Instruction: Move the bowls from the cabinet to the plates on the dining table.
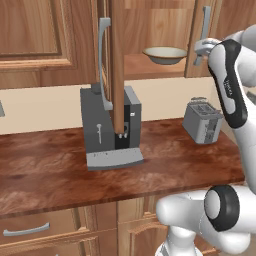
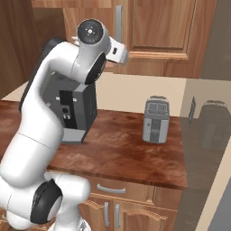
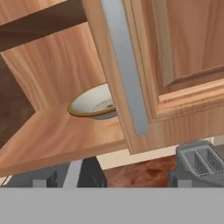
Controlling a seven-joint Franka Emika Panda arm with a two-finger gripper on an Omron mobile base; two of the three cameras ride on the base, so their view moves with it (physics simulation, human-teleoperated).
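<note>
Cream bowl (image 3: 94,102) sits on the open cabinet (image 3: 65,135) shelf.

A dark grey coffee machine (image 1: 111,129) stands upright on the reddish-brown desk (image 1: 60,170) against the cream wall (image 1: 40,107), its flat tray toward the front edge. A grey two-slot toaster (image 1: 202,121) sits well apart from it, nearer the desk's far end. Below the top, a drawer with a grey handle (image 1: 26,230)
</note>
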